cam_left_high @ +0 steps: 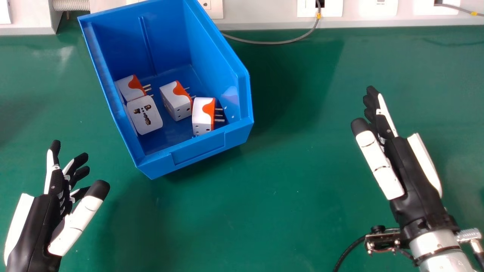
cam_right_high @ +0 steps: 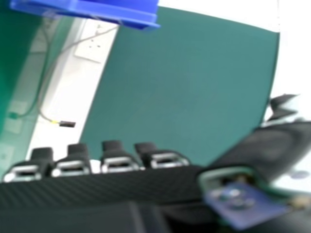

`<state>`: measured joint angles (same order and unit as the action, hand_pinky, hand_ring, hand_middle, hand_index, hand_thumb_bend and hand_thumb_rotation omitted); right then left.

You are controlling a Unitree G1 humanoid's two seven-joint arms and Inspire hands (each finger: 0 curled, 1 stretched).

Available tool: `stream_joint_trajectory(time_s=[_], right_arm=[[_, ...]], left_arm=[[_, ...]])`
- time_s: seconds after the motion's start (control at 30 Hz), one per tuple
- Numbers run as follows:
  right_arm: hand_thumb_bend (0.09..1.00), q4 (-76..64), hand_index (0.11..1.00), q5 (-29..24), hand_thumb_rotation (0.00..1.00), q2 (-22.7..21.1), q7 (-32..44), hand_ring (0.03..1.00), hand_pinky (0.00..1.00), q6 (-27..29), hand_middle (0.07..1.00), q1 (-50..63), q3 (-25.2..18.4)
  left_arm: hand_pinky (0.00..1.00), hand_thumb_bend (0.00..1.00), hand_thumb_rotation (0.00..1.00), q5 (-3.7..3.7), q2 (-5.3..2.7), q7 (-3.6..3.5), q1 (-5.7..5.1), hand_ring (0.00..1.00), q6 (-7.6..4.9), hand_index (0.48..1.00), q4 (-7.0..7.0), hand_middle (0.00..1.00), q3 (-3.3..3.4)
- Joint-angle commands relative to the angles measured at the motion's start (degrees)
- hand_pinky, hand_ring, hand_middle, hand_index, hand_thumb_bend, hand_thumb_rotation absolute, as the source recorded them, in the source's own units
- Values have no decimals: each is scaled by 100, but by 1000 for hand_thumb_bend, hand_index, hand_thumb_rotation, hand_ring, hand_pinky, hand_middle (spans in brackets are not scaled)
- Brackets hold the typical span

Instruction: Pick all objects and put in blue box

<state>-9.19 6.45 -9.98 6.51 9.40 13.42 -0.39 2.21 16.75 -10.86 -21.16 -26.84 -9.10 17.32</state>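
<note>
The blue box [cam_left_high: 196,149] stands tilted at an angle on the green table, left of centre in the head view. Inside it lie several white and orange plug adapters, among them one [cam_left_high: 145,114] with its socket face up and another [cam_left_high: 203,115] near the front right corner. My left hand [cam_left_high: 47,211] is open at the lower left, in front of the box and apart from it. My right hand [cam_left_high: 408,170] is open over the table to the right, holding nothing. In the right hand view, my right hand [cam_right_high: 112,187] shows below part of the blue box [cam_right_high: 102,10].
A white panel with sockets [cam_left_high: 319,9] runs along the table's back edge. A grey cable [cam_left_high: 280,42] droops from it onto the green table [cam_left_high: 264,204] behind the box. A black cable [cam_left_high: 349,249] hangs near my right wrist.
</note>
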Motion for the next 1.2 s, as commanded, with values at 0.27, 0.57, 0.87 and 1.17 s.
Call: stream_joint_trajectory(time_s=[0.27, 0.57, 0.87, 1.17], right_arm=[[223, -245, 1000, -236, 1000, -73, 66, 1000, 1000, 114, 1000, 126, -130], [234, -410, 1000, -297, 1000, -55, 147, 1000, 1000, -35, 1000, 219, -178], [225, -400, 1000, -313, 1000, -66, 182, 1000, 1000, 21, 1000, 230, -210], [213, -395, 1000, -257, 1000, -90, 198, 1000, 1000, -3, 1000, 161, -193]], left_arm=[[791, 951, 807, 12, -3, 80, -21, 904, -196, 934, -31, 933, 49], [788, 946, 800, 0, -2, 113, -142, 902, -263, 924, 20, 931, 55], [790, 931, 796, 18, 56, 99, -140, 905, -155, 920, 76, 932, 41], [795, 933, 798, 43, 55, 93, -138, 906, -70, 916, 99, 931, 37]])
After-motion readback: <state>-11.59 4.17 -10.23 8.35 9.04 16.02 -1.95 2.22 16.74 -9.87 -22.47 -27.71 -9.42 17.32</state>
